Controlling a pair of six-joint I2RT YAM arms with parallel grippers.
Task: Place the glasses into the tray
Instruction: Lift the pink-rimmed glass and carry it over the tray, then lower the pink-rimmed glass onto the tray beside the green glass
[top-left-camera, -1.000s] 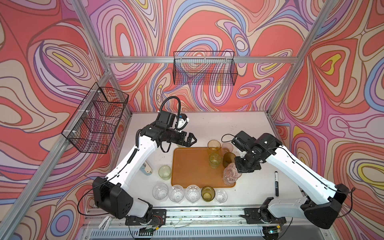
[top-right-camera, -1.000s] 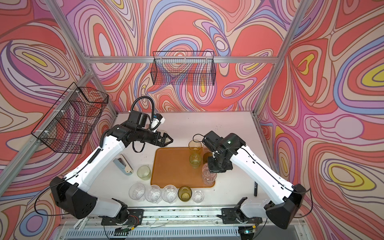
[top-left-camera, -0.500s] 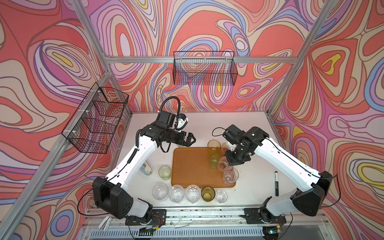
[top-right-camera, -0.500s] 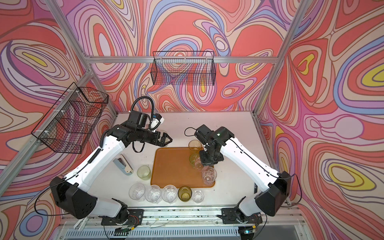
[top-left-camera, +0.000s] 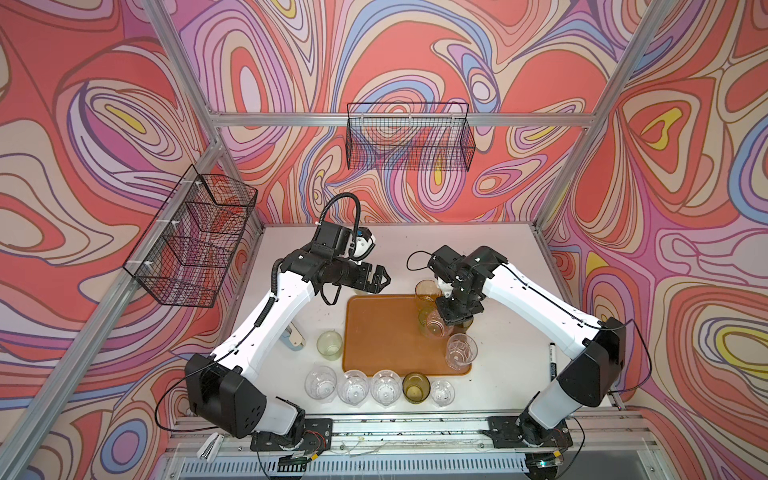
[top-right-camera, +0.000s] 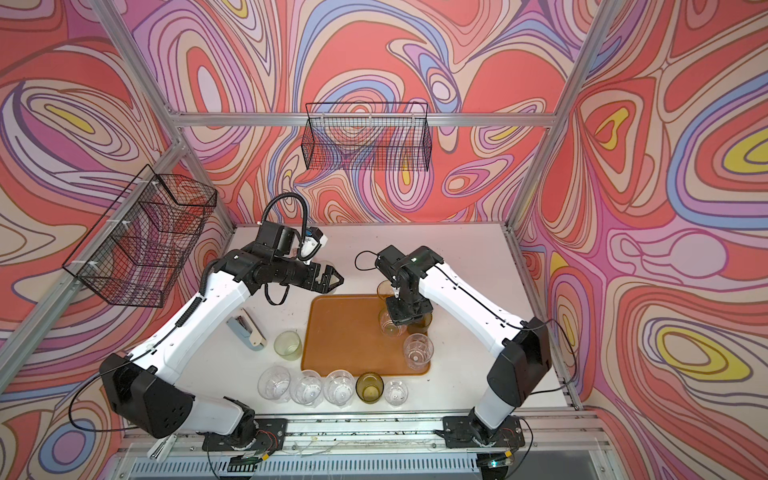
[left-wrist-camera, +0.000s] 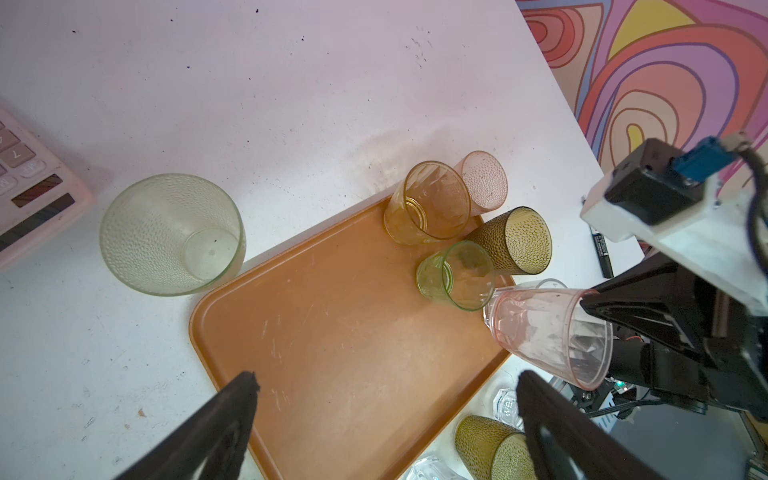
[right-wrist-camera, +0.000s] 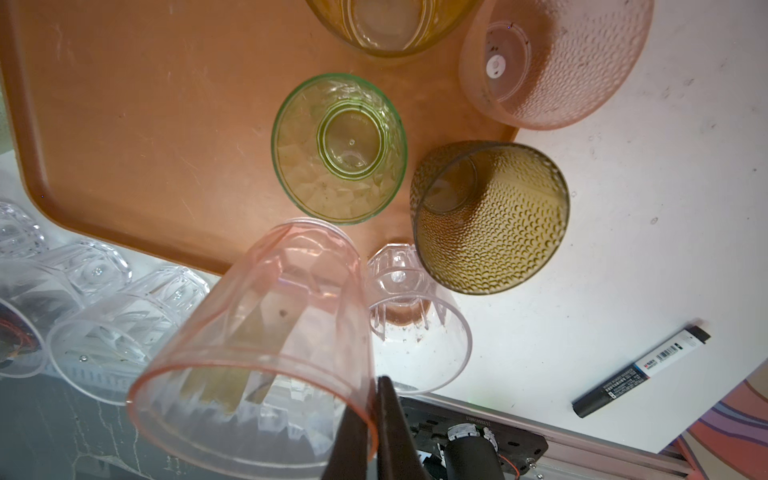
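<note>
The orange-brown tray (top-left-camera: 382, 336) (top-right-camera: 340, 332) (left-wrist-camera: 345, 332) (right-wrist-camera: 124, 124) lies mid-table. My right gripper (top-left-camera: 451, 316) (right-wrist-camera: 372, 415) is shut on the rim of a pink faceted glass (top-left-camera: 436, 326) (left-wrist-camera: 548, 328) (right-wrist-camera: 257, 332), held tilted above the tray's right side. Beside it on the tray stand an amber glass (top-left-camera: 426, 291) (left-wrist-camera: 428, 203), a green glass (left-wrist-camera: 457, 274) (right-wrist-camera: 338, 147) and a clear glass (top-left-camera: 459, 351). My left gripper (top-left-camera: 382, 280) (left-wrist-camera: 386, 380) hangs open and empty over the tray's far left corner. Several glasses (top-left-camera: 384, 386) line the table in front of the tray.
An olive dimpled glass (left-wrist-camera: 515, 241) and a pink dimpled glass (left-wrist-camera: 484, 178) stand at the tray's far right corner. A frosted glass (left-wrist-camera: 172, 235) and a calculator (left-wrist-camera: 25, 187) are near its far left. A black marker (top-left-camera: 552, 359) lies right. Wire baskets (top-left-camera: 409, 137) (top-left-camera: 195, 241) hang on the walls.
My right gripper has carried the pink glass leftward from the tray's right edge to over the tray. The left arm has barely moved.
</note>
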